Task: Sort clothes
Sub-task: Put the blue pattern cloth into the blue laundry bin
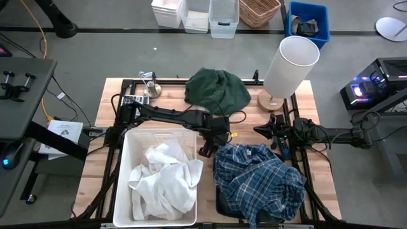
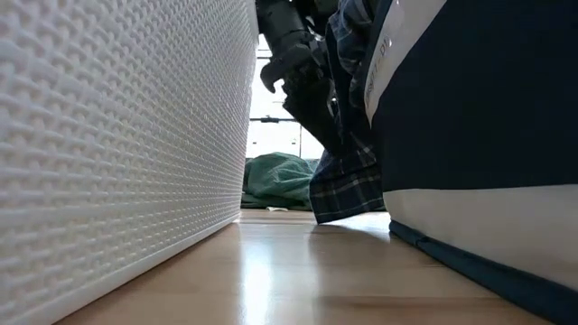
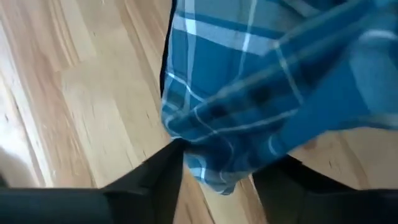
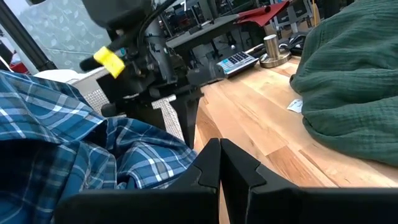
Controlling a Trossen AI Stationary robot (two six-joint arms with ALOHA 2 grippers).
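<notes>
White bin at the left holds the white garments, sorted already by the look of it. Left gripper sits between this bin and the navy bin; in the left wrist view its fingers are part-open around a plaid hem, pinching or just letting go, I can't tell which. Plaid shirt is heaped over the navy bin, one edge hanging down to the tabletop in the low view. Step in hand: placing the plaid shirt. Next likely calls for lifting the hem and tucking it into the navy bin, then reaching back for the dark green garment lying loose at the table's rear. Right gripper waits just beside the plaid heap, fingers closed together, holding nothing.
</notes>
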